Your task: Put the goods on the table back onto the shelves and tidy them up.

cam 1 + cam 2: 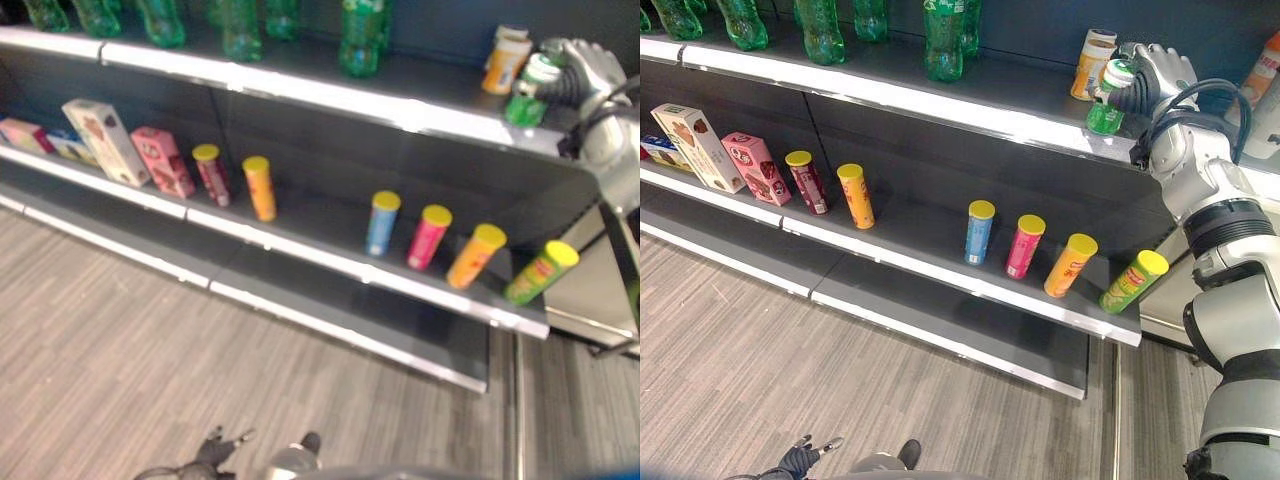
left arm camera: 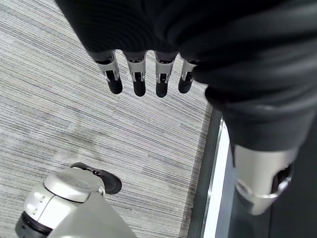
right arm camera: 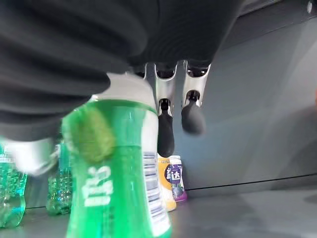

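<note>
My right hand (image 1: 1157, 74) is raised to the right end of the top shelf (image 1: 970, 105) and is opening around a small green bottle with a white cap (image 1: 1107, 104). The bottle is upright, close to the shelf's front edge; I cannot tell whether its base touches the shelf. In the right wrist view the green bottle (image 3: 119, 168) sits against the palm, with the fingers (image 3: 166, 133) curled past it. My left hand (image 2: 138, 74) hangs low over the floor, fingers straight and holding nothing.
An orange bottle with a white cap (image 1: 1092, 65) stands just left of the small green bottle. Large green bottles (image 1: 943, 40) line the top shelf further left. The middle shelf (image 1: 940, 275) carries several yellow-capped tubes (image 1: 1024, 246), the rightmost green tube (image 1: 1133, 281) leaning, and boxes (image 1: 697, 146).
</note>
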### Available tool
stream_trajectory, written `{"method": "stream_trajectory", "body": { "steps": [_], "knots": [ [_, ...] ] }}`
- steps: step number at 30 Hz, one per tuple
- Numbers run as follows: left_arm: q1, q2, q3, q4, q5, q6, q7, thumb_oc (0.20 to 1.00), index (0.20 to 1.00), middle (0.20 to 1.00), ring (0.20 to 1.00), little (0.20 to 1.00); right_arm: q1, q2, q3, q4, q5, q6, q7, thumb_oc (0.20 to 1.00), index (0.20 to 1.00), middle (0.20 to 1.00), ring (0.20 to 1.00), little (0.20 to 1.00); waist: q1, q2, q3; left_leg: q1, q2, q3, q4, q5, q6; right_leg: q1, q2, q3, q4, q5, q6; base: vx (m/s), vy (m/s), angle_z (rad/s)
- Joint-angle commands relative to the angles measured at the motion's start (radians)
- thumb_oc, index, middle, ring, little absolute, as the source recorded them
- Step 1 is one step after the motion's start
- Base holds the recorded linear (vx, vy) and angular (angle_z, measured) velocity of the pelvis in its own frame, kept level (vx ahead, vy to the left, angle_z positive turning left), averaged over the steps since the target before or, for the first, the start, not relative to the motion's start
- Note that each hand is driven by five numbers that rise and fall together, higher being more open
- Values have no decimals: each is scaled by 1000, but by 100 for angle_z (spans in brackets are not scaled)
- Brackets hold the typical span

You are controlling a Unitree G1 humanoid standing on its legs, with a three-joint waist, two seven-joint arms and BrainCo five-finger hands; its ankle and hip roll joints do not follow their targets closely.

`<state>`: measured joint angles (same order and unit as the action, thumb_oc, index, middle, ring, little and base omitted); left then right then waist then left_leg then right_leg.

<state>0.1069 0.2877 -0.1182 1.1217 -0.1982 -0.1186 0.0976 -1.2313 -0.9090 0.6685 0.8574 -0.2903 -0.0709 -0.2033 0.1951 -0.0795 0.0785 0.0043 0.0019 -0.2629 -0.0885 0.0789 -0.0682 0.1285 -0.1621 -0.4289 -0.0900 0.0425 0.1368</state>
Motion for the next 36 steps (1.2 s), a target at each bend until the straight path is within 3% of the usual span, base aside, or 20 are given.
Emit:
{"method": "stream_trajectory", "body": {
  "steps": [1,10,18,25,27,29,31,36],
  "knots": [
    [-45,39,-28,50,-28,-22,21,1000,1000,1000,1000,1000,-157,3,97,3,-32,12,-23,1000,1000,1000,1000,1000,-9,-36,-16,10,51,152,1,-85,-55,11,-26,7,3,-40,26,0,0,0],
    [-45,35,-23,58,-20,-18,26,1000,1000,1000,1000,1000,-128,-9,59,-57,-37,15,-49,1000,1000,1000,1000,1000,-20,-35,-16,17,50,164,1,-94,-50,10,-31,17,3,-38,29,0,0,0],
    [-31,25,9,68,2,-7,35,1000,1000,1000,1000,1000,-11,-93,-74,-259,-63,23,-107,1000,1000,1000,1000,1000,-42,-28,-18,40,48,192,1,-112,-39,6,-42,45,3,-30,34,-1,29,-13],
    [-26,16,26,66,5,0,43,1000,1000,1000,1000,1000,101,-86,-210,-393,-89,48,-159,1000,1000,1000,1000,1000,-52,-24,-13,49,47,209,1,-119,-31,1,-45,67,3,-25,36,-2,33,-14],
    [-24,12,31,67,-1,2,45,1000,1000,1000,1000,1000,159,-47,-277,-426,-11,43,-164,1000,1000,1000,1000,1000,-54,-23,-10,50,46,211,1,-120,-29,1,-47,69,3,-23,36,0,0,0],
    [-9,-3,38,79,-5,10,36,1000,1000,1000,1000,1000,287,105,-383,-477,287,-25,-124,1000,1000,1000,1000,1000,-51,-23,-3,52,44,216,1,-120,-23,-1,-51,74,3,-19,36,-4,33,-2],
    [-3,-4,48,85,-7,15,27,1000,1000,1000,1000,1000,322,164,-389,-504,423,-52,-81,1000,1000,1000,1000,1000,-49,-30,2,52,42,224,1,-119,-22,-5,-52,78,3,-15,36,-10,35,-11],
    [-2,-11,64,100,-20,26,28,1000,1000,1000,1000,1000,366,238,-400,-562,554,-62,-46,1000,1000,1000,1000,1000,-49,-44,8,49,43,230,1,-118,-23,-11,-54,77,3,-10,36,-3,15,-4]
  ]
}}
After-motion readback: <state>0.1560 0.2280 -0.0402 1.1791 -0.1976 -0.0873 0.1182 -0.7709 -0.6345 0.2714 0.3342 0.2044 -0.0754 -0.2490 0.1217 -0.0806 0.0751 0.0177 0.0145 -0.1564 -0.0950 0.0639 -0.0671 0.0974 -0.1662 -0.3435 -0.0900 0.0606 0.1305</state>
